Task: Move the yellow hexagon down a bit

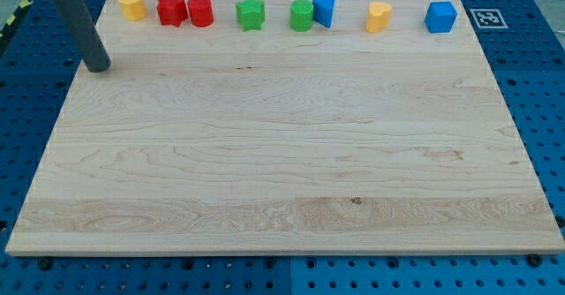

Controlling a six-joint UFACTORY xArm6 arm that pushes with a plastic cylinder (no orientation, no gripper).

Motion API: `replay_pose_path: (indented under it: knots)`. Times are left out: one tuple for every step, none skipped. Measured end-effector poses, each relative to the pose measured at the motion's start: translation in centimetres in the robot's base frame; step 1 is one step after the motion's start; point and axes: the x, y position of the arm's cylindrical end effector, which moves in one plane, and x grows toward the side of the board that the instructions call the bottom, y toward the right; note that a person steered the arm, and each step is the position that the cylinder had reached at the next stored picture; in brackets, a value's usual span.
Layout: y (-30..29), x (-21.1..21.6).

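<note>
The yellow hexagon sits at the top left corner of the wooden board, in a row of blocks along the view's top edge. My tip rests on the board near its left edge, below and to the left of the yellow hexagon, apart from it. No block touches the rod.
To the right of the hexagon along the top edge stand a red star, a red cylinder, a green star, a green cylinder, a blue triangle, a second yellow block and a blue block.
</note>
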Motion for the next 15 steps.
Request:
replay_pose_path:
  knots:
    - [-2.3,-2.8]
    - [-3.7,-4.8]
    - [-3.7,-5.5]
    - [-3.7,-8.4]
    - [-3.7,-9.0]
    - [-3.7,-11.2]
    - [-3.7,-11.7]
    - [-3.7,-11.7]
    - [-3.7,-13.2]
    - [-3.7,-15.4]
    - [-3.6,-16.8]
    - [-3.5,-16.7]
    - [-3.4,-16.7]
    - [-3.2,-16.8]
    - [-3.2,-16.8]
